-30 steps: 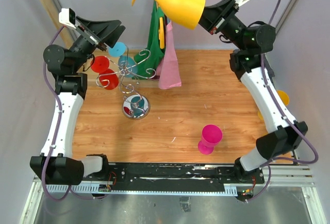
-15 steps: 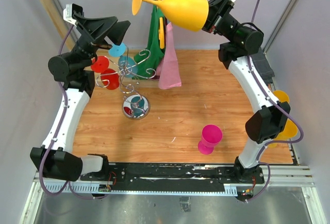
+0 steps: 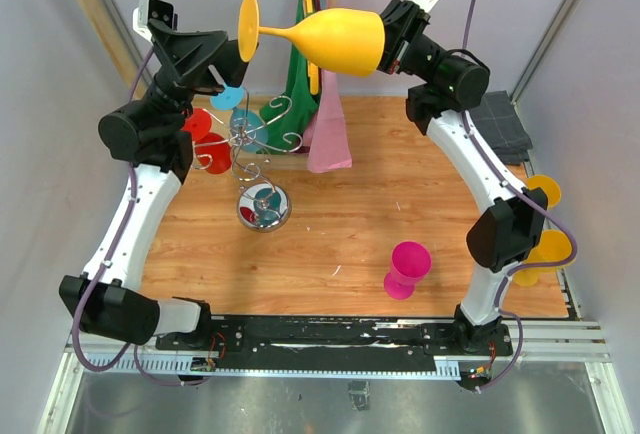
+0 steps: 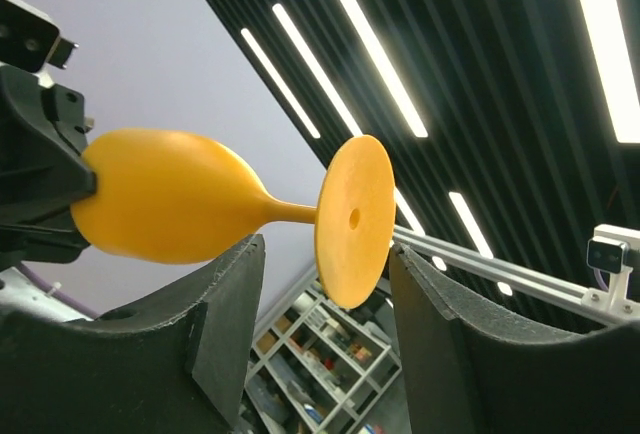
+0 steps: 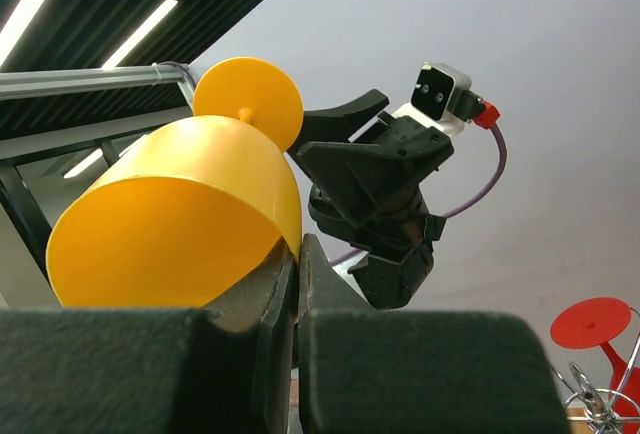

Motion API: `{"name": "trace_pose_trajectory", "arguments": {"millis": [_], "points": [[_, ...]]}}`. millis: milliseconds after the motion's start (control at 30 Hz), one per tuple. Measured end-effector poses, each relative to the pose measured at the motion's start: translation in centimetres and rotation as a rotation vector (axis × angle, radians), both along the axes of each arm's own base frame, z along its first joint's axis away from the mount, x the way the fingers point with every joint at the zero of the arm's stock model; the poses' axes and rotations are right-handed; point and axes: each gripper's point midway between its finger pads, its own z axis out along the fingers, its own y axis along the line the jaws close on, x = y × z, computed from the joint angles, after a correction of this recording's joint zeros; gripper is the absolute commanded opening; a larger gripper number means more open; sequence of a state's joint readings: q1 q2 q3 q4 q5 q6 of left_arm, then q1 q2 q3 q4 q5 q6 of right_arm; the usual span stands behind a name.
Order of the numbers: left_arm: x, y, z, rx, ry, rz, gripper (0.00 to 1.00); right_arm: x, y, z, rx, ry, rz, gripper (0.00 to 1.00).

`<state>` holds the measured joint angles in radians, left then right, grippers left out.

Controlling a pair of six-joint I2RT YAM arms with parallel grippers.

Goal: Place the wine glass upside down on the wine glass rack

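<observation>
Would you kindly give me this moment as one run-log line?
right gripper: shut on yellow wine glass rim | left gripper: open astride its foot | wine glass rack: not yet reached

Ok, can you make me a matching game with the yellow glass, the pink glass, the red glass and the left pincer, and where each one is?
Things:
1. yellow glass
2. pink glass
3. red glass
4. left pincer

Places:
A. on the wire rack
B. open, right by the yellow glass's foot
C. standing on the wooden table
D. up in the air, lying sideways, rim pinched by the right pincer

Pairs: 1-D, 2-C, 3-A, 4-B.
</observation>
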<state>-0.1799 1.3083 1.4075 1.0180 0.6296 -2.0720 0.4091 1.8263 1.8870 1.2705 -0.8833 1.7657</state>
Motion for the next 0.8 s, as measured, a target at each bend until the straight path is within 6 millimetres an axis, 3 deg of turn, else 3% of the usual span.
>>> {"name": "trace_pose_trajectory", "arguments": {"millis": [100,333,433,533,700,800], "points": [[-0.6,-0.4,0.1,-0.002,-0.01,-0.021,0.52,0.2,0.4,-0.5,-0.008,0.006,0.008,0.01],[-0.9,-0.9,0.0,0.003,-0.008,-0.042,0.12,1.0,1.0,-1.3,-0.017,0.024,0.015,0.01],[-1.1,-1.0,0.0,0.006,-0.012,-0.046,0.01,1.0,1.3,-1.5,-0.019,0.028,0.02,0.01],[-1.6,-1.2,0.2,0.012,-0.022,-0.062,0.0,1.1,1.5,-1.7,-0.021,0.034,0.025,0.02],[-2.1,-1.3,0.6,0.023,-0.031,-0.068,0.0,1.0,1.7,-1.7,-0.022,0.034,0.028,0.27],[-2.7,-1.2,1.4,0.025,-0.052,-0.067,0.0,1.3,1.7,-2.2,-0.027,0.045,0.028,0.36]]}}
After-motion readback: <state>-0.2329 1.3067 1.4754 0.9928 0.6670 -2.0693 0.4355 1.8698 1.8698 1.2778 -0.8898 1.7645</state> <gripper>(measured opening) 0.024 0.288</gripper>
